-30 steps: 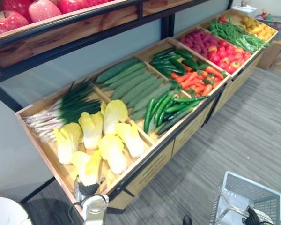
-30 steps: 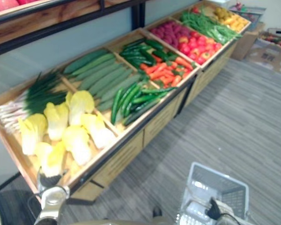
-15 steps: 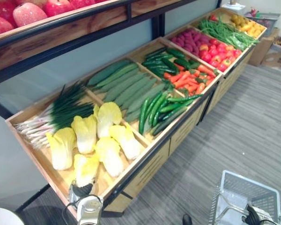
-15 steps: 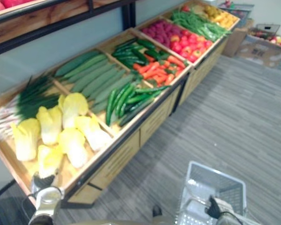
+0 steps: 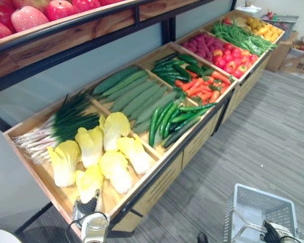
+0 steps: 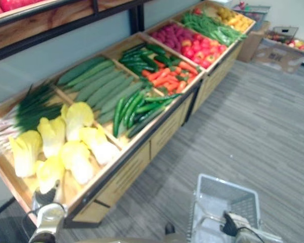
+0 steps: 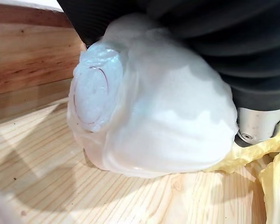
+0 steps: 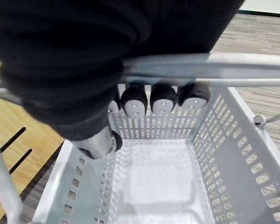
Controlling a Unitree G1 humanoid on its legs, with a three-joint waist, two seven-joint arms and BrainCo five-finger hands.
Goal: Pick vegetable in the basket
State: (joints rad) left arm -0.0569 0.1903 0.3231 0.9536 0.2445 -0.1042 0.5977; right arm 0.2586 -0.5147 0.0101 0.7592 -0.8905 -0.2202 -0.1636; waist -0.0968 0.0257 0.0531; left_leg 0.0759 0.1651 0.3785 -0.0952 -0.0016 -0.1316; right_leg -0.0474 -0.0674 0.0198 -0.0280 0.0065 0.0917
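Observation:
Several pale yellow napa cabbages lie in the nearest wooden bin (image 5: 45, 185). My left hand (image 5: 86, 206) rests on the stalk end of the front cabbage (image 5: 89, 181). In the left wrist view that cabbage's white base (image 7: 154, 121) presses right up against the dark cover of the hand (image 7: 214, 28), above the bin's plank floor. My right hand (image 5: 271, 234) is shut on the metal handle (image 8: 200, 70) of a grey plastic basket (image 5: 263, 212), its fingertips (image 8: 163, 99) curled under the bar. The basket (image 8: 252, 154) hangs low at the right, with nothing inside it.
Cucumbers, green chillies (image 5: 169, 119) and carrots (image 5: 200, 86) fill the bins further along the stand. Red apples (image 5: 25, 15) sit on the shelf above. Cardboard boxes (image 5: 299, 55) stand on the grey floor at the far right.
The camera has shifted, sliding the stand left in the pictures. My left hand has closed on the front cabbage. The right hand still holds the basket handle.

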